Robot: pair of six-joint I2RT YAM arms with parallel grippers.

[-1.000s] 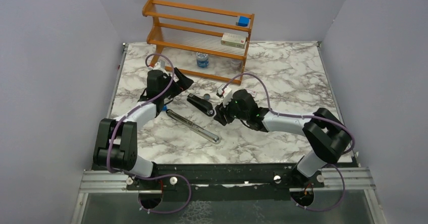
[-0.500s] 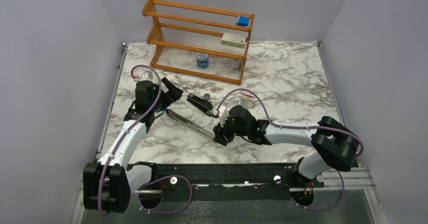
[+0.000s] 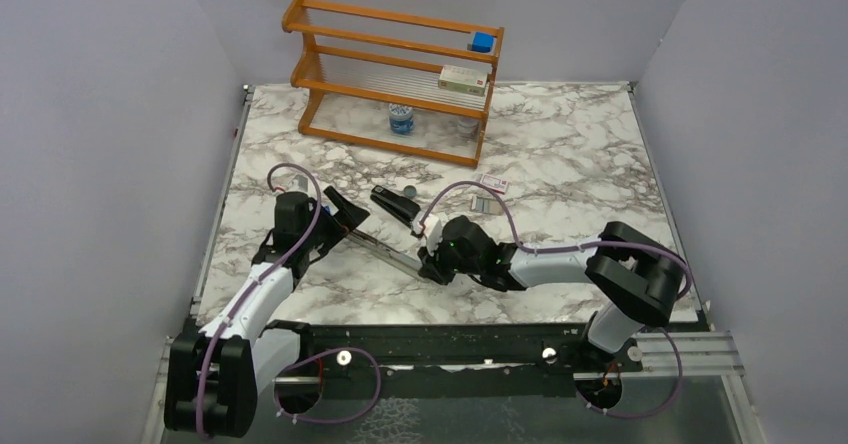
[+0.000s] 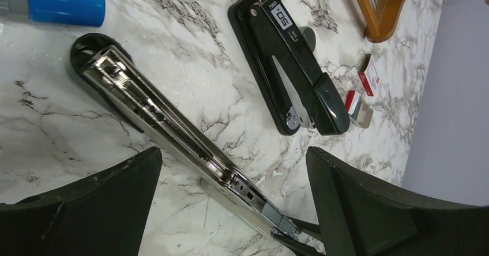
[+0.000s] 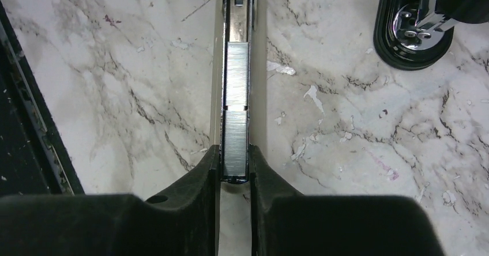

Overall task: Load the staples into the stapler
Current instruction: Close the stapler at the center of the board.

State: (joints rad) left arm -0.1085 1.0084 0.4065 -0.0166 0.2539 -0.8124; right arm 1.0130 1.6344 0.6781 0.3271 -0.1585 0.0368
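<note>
Top view: stapler (image 3: 392, 204) opened flat on the table (image 3: 560, 164), channel up for loading.
Left wrist view: my left gripper (image 4: 233, 152) spread wide above the channel, grasping nothing, probably standing clear.
Right wrist view: my right gripper (image 5: 235, 152) clenched on the staples (image 5: 236, 83) lying in the channel's near end, presumably to seat them.

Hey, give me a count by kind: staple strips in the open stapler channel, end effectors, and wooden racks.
Silvery-grey metal staple strips in the silver stapler channel: 2
Black two-finger end effectors: 2
Orange wooden rack: 1
Total: 5
</note>
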